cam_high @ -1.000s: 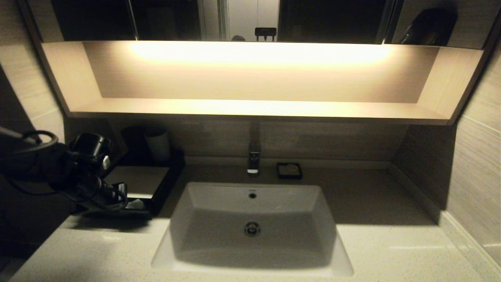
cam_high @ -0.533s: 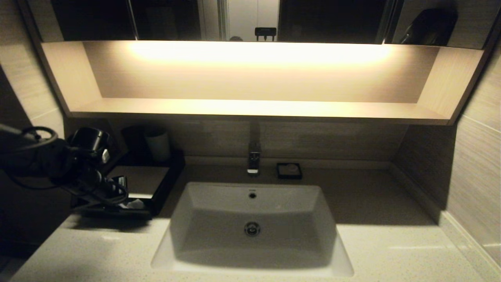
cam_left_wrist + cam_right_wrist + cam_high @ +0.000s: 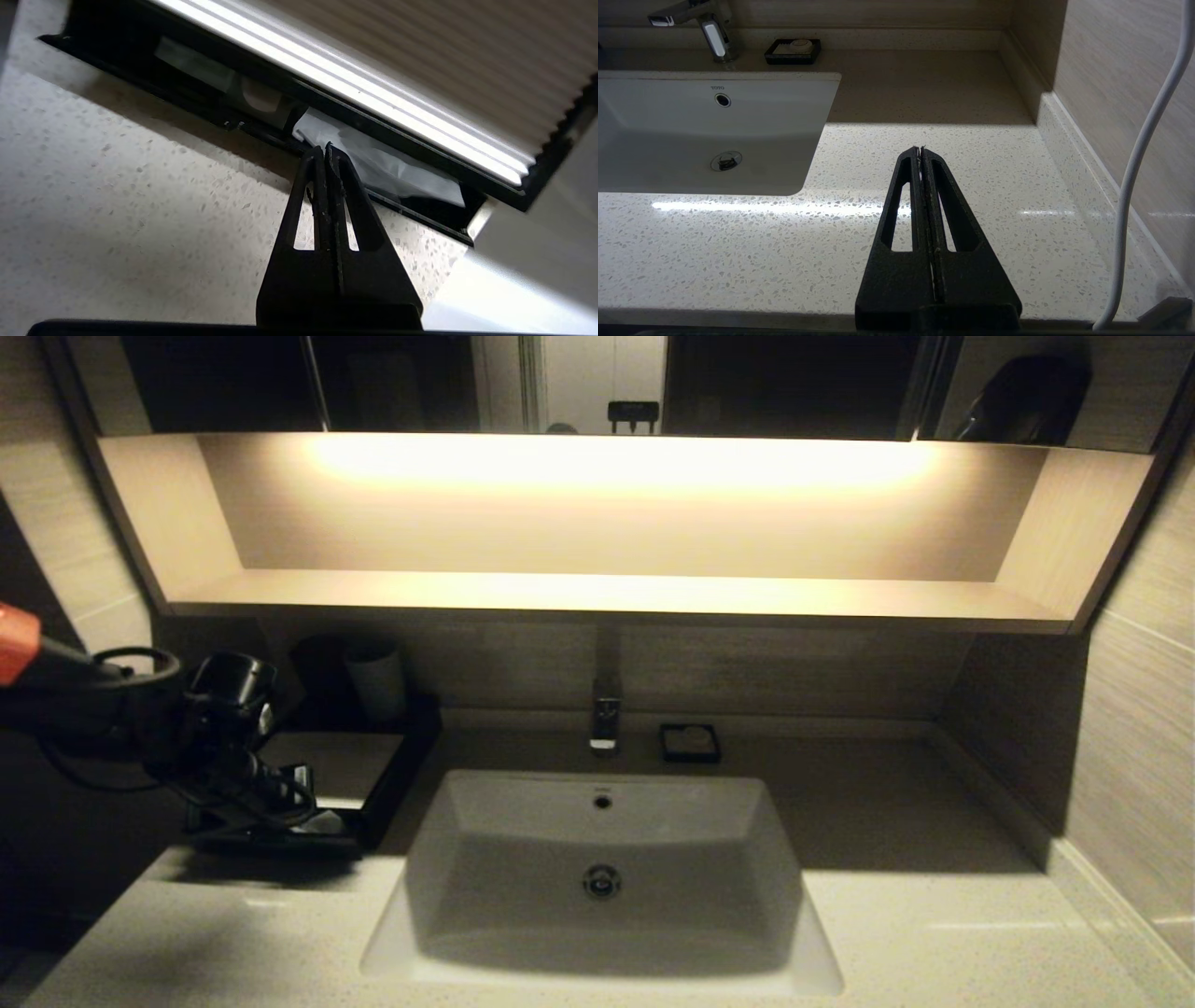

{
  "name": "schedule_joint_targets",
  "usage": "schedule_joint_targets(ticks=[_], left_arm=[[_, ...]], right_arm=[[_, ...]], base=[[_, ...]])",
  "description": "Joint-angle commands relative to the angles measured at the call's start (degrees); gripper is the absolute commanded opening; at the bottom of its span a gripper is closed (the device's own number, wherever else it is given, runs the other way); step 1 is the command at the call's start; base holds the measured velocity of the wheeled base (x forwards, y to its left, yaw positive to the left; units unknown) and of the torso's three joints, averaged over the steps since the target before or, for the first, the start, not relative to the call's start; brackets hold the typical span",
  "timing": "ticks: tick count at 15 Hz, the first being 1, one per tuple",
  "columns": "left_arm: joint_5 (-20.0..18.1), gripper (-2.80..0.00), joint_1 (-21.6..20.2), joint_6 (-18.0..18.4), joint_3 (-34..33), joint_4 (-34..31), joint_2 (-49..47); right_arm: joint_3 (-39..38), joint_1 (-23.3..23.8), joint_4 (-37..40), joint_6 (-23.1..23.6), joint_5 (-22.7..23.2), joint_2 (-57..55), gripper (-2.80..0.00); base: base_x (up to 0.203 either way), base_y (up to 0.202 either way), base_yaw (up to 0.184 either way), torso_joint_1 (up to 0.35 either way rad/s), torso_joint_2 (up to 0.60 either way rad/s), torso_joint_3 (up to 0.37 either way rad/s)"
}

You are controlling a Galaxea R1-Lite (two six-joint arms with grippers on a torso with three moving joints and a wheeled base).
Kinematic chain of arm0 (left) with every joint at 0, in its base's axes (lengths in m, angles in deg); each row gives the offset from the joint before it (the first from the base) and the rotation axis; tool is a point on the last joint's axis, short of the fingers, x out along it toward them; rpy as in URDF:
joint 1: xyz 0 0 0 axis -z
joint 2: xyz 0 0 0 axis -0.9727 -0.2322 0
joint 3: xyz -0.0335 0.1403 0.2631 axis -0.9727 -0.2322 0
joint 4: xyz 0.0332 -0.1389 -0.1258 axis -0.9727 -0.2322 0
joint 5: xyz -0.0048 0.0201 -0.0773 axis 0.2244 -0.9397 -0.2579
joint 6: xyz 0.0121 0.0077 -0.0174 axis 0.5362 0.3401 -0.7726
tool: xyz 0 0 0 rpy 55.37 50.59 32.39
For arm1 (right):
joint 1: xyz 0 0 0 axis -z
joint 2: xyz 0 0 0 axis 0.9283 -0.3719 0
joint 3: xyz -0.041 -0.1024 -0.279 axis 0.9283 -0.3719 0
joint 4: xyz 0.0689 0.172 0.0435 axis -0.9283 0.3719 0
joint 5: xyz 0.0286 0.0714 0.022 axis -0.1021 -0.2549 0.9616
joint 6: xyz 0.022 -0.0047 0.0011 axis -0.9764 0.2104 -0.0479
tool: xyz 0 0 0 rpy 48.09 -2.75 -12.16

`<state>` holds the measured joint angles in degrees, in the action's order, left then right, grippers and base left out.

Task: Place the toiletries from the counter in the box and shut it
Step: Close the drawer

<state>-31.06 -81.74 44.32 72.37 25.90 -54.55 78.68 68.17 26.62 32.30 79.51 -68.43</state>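
The box [image 3: 329, 761], a black organiser with a pale beige top, stands at the counter's [image 3: 934, 933] back left. Its shallow drawer [image 3: 280, 843] is slid partly out. White wrapped toiletries [image 3: 378, 163] lie inside the drawer, with a paler sachet [image 3: 196, 65] further along. My left gripper [image 3: 297, 801] is shut with nothing between its fingers. Its tips [image 3: 325, 148] sit at the drawer's front rim, right beside the white wrapper. My right gripper [image 3: 920, 149] is shut and empty, hovering over bare counter [image 3: 738, 242] right of the basin; the head view does not show it.
A white basin [image 3: 602, 896] is sunk in the middle, with a faucet [image 3: 605, 721] behind it and a small black square dish [image 3: 690, 743] beside that. A pale cup [image 3: 376, 683] stands behind the box. A lit wooden shelf [image 3: 616, 593] overhangs. A wall [image 3: 1130, 756] bounds the right.
The left arm has shifted a little to the right over the drawer, and an orange part of it now shows at the left edge. The drawer and its contents look unmoved.
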Motion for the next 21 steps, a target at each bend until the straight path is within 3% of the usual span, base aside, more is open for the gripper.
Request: schedule_joint_targets(ticks=[1,12,21], left_arm=[[0.0,-2.80,0.1,-0.1,0.1,0.9,-1.6],[0.1,-2.80,0.1,-0.4,0.2,3.7,-3.9],[0.0,-2.80,-0.1,-0.8,-1.8,2.9,2.8]], right_arm=[[0.0,0.0,0.0,0.0,0.0,0.0,-2.80],[0.0,0.0,0.0,0.0,0.0,0.0,-2.80],[0.0,0.0,0.0,0.0,0.0,0.0,-2.80]], base=[[0.000,0.000,0.000,0.000,0.00,0.000],[0.000,0.000,0.000,0.000,0.00,0.000],[0.000,0.000,0.000,0.000,0.00,0.000]])
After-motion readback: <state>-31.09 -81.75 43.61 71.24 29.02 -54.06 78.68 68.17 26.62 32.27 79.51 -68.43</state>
